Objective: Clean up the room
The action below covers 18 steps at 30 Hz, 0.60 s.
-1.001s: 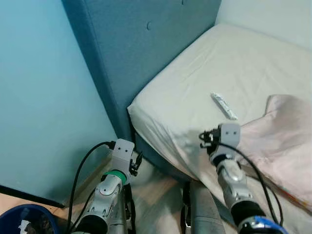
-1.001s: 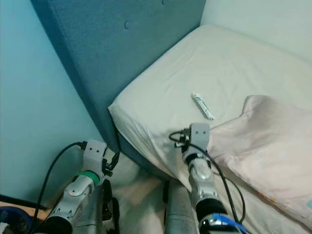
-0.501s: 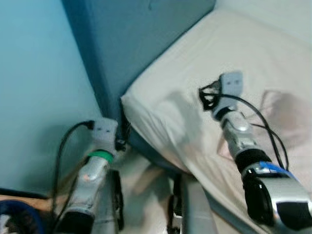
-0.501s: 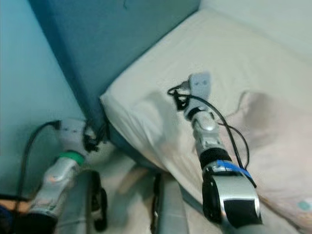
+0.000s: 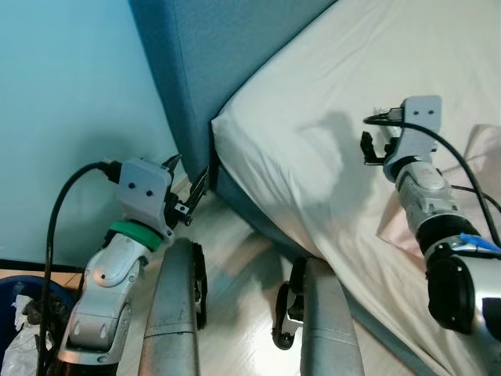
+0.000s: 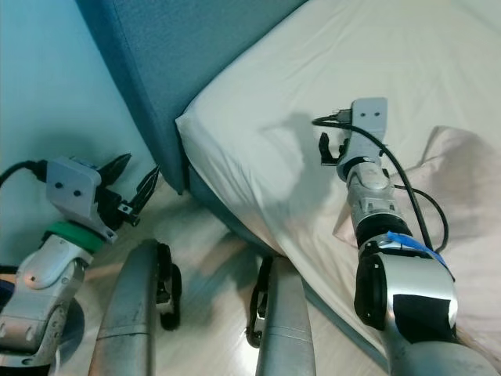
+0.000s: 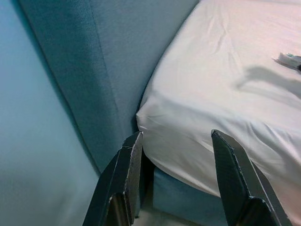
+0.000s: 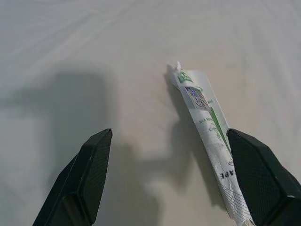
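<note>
Right wrist view shows you the white-and-green wrapper lying flat on the bed sheet, between the right tool's wide-spread fingers, likely lined up so you can drop onto it. Your left tool, also spread wide, hangs idle by the blue headboard, clear of the reach.

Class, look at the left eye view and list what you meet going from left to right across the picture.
Blue bin → left hand → blue headboard → white mattress → right hand → pink pillow.
</note>
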### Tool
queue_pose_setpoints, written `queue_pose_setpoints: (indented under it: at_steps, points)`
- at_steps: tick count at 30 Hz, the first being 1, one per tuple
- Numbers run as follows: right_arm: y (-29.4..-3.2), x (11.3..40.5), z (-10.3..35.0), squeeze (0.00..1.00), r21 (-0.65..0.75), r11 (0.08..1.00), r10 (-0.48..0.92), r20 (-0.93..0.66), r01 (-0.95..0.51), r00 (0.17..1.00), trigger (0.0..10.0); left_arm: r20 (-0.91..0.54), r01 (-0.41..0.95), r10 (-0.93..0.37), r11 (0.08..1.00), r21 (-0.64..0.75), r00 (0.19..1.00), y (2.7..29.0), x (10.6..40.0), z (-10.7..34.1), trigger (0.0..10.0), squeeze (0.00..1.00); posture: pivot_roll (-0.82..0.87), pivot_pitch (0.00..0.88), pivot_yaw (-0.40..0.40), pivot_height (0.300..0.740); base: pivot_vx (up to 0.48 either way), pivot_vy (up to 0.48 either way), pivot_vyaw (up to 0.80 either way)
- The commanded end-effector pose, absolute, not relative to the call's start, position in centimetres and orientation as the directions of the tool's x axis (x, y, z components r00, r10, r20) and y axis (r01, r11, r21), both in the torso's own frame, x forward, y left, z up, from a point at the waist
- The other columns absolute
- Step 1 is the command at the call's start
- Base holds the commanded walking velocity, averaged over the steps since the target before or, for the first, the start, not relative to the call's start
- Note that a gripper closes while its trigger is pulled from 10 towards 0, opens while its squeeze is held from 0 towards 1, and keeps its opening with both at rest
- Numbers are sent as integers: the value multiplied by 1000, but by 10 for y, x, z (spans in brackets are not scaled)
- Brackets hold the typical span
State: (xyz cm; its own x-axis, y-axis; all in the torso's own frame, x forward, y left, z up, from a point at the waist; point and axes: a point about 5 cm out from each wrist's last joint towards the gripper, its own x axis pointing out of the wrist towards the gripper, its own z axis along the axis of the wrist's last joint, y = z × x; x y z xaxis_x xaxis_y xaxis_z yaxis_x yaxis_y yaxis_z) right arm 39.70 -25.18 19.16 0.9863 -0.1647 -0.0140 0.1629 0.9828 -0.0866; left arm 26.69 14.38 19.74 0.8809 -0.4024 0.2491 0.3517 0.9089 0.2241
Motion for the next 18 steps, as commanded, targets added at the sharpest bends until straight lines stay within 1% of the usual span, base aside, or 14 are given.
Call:
queue_pose_setpoints:
  at_steps: [1, 2, 3, 6, 7, 9, 10, 11, 13, 16, 17, 18]
  points:
    - [-266, 391, 183, 1000, -83, 972, -222, -51, 218, 974, 10000, 222, 400, -445, 889, 220, 867, 137, 260, 197, 10000, 0, 321, 514, -21, 615, 0, 0, 0]
    - [-272, 389, 184, 1000, -87, 967, -243, -45, 239, 969, 10000, 220, 426, -469, 879, 216, 856, 134, 258, 200, 10000, 0, 323, 517, -13, 615, 0, 0, 0]
    - [-272, 389, 184, 1000, -87, 967, -243, -45, 239, 969, 10000, 220, 426, -469, 879, 216, 856, 134, 258, 200, 10000, 0, 323, 517, -13, 615, 0, 0, 0]
    - [-285, 384, 185, 1000, -102, 952, -293, -35, 288, 956, 10000, 188, 511, -544, 836, 198, 818, 124, 252, 202, 10000, 0, 323, 513, 2, 615, 0, 0, 0]
    - [-285, 384, 185, 1000, -102, 952, -293, -35, 288, 956, 10000, 188, 511, -544, 836, 198, 818, 124, 252, 202, 10000, 0, 323, 513, 2, 615, 0, 0, 0]
    - [-294, 381, 185, 1000, -104, 941, -326, -32, 321, 945, 10000, 161, 566, -596, 800, 200, 786, 117, 247, 200, 10000, 0, 323, 511, 10, 615, 0, 0, 0]
    - [-294, 381, 185, 1000, -104, 941, -326, -32, 321, 945, 10000, 161, 566, -596, 800, 200, 786, 117, 247, 200, 10000, 0, 323, 511, 10, 615, 0, 0, 0]
    - [-301, 378, 185, 1000, -96, 933, -351, -34, 346, 936, 10000, 145, 601, -630, 774, 202, 763, 112, 244, 199, 10000, 0, 320, 511, 16, 615, 0, 0, 0]
    - [-301, 378, 185, 1000, -96, 933, -351, -34, 346, 936, 10000, 145, 601, -630, 774, 202, 763, 112, 244, 199, 10000, 0, 320, 511, 16, 615, 0, 0, 0]
    - [-318, 368, 179, 1000, -59, 909, -416, -62, 412, 907, 10000, 107, 682, -707, 704, 197, 699, 98, 234, 198, 10000, 0, 322, 504, 26, 615, 0, 0, 0]
    - [-323, 364, 174, 831, -25, 903, -430, -80, 429, 899, 10000, 97, 703, -729, 681, 202, 678, 94, 231, 197, 10000, 0, 325, 502, 29, 615, 0, 0, 0]
    - [-329, 360, 168, 0, 36, 893, -443, -103, 449, 890, 10000, 86, 722, -749, 658, 216, 657, 90, 228, 196, 10000, 0, 330, 500, 34, 615, 0, 0, 0]
